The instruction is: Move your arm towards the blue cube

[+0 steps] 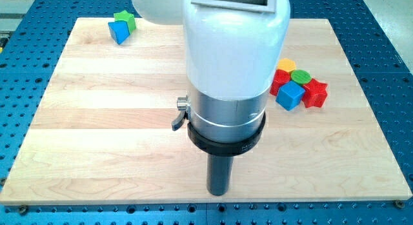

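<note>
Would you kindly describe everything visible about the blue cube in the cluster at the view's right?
The blue cube looks solid, matte and plain blue, sitting flat on the wooden board with a corner toward the view's bottom. It presses against the red blocks and sits just below the green block. My tip is well off to its lower left, not touching.

Bright, even overhead light fills the pale wooden board surface (pixel 97 109); soft glare sheens the white rounded arm housing (pixel 235 44), a faint shadow pools beneath it, and focus stays sharp throughout
</note>
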Action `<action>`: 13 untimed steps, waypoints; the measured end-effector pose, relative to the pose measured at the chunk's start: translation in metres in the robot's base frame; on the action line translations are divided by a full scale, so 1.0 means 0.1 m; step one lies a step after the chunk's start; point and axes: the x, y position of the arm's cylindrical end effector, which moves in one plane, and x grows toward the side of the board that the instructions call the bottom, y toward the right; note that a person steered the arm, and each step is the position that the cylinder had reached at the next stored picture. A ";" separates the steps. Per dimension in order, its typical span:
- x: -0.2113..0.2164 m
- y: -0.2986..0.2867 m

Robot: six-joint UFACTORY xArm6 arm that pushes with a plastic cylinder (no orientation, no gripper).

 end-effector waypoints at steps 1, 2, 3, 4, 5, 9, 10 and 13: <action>-0.02 0.06; -0.04 0.12; -0.07 0.18; -0.09 0.22; -0.11 0.26; -0.19 0.50; -0.21 0.55; -0.26 0.62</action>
